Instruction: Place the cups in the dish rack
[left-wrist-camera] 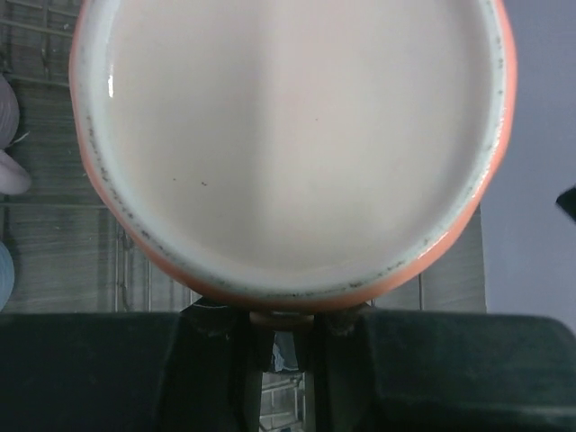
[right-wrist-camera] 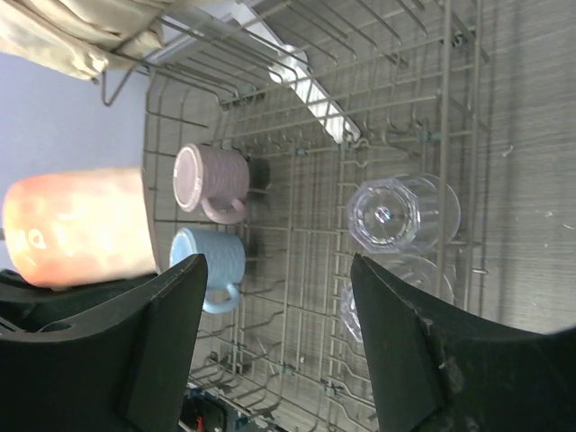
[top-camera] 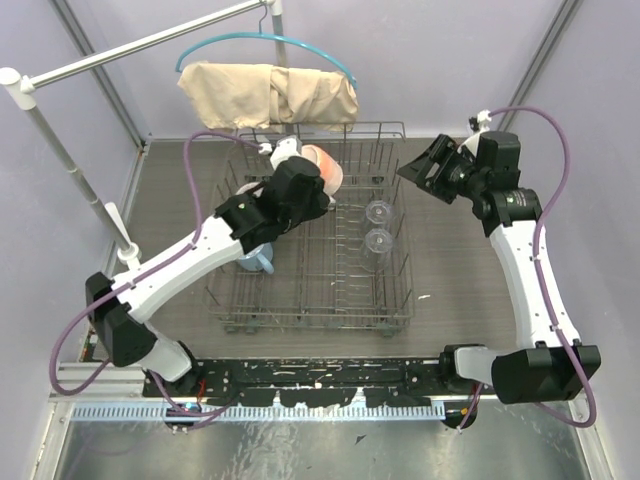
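Note:
The grey wire dish rack (top-camera: 300,305) stands mid-table. My left gripper (top-camera: 308,170) reaches over its back part, shut on the handle of the peach-orange mug (top-camera: 325,165). The mug's cream underside (left-wrist-camera: 288,135) fills the left wrist view, above the left gripper (left-wrist-camera: 282,324). Inside the rack lie a light blue mug (top-camera: 257,260) and two clear tumblers (top-camera: 381,212) (top-camera: 378,242). The right wrist view shows the mauve mug (right-wrist-camera: 211,180), the blue mug (right-wrist-camera: 209,265), the peach mug (right-wrist-camera: 76,225) and the tumblers (right-wrist-camera: 405,211). My right gripper (top-camera: 418,170) (right-wrist-camera: 279,265) hangs open and holds nothing beside the rack's back right corner.
A beige cloth (top-camera: 270,92) hangs on a teal hanger (top-camera: 300,42) from a white rail behind the rack. The rail's white pole (top-camera: 60,165) slants down at the left. Pale lavender walls close in the table at the back and sides.

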`<state>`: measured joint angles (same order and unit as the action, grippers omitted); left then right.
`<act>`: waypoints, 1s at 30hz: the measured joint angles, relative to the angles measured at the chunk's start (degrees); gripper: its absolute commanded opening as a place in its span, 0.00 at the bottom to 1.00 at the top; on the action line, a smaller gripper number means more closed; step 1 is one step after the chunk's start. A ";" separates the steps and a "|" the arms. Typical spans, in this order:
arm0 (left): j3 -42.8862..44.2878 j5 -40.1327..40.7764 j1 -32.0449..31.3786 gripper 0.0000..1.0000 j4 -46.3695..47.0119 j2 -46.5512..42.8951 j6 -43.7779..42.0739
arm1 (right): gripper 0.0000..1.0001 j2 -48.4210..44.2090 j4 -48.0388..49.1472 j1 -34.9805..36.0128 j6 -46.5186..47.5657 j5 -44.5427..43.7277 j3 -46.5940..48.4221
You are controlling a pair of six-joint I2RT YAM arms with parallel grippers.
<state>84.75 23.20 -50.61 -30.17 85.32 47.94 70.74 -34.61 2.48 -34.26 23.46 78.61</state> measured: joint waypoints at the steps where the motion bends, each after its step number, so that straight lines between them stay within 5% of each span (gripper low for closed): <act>1: 2.32 1.20 -0.39 0.00 -1.53 1.84 0.63 | 0.71 -0.42 -0.07 0.00 0.42 -0.07 -0.96; 11: 23.28 8.72 -0.59 0.00 -19.87 18.93 9.16 | 0.73 -7.10 -0.85 -0.09 2.78 -0.70 -14.40; 30: 35.91 12.61 1.44 0.00 -41.97 30.47 20.50 | 0.77 -9.60 0.04 0.09 6.10 -7.41 -24.52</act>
<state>120.66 35.81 -49.17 -72.14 115.79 68.45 61.14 -34.57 2.57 -28.16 16.05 54.08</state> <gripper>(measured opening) 0.242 0.764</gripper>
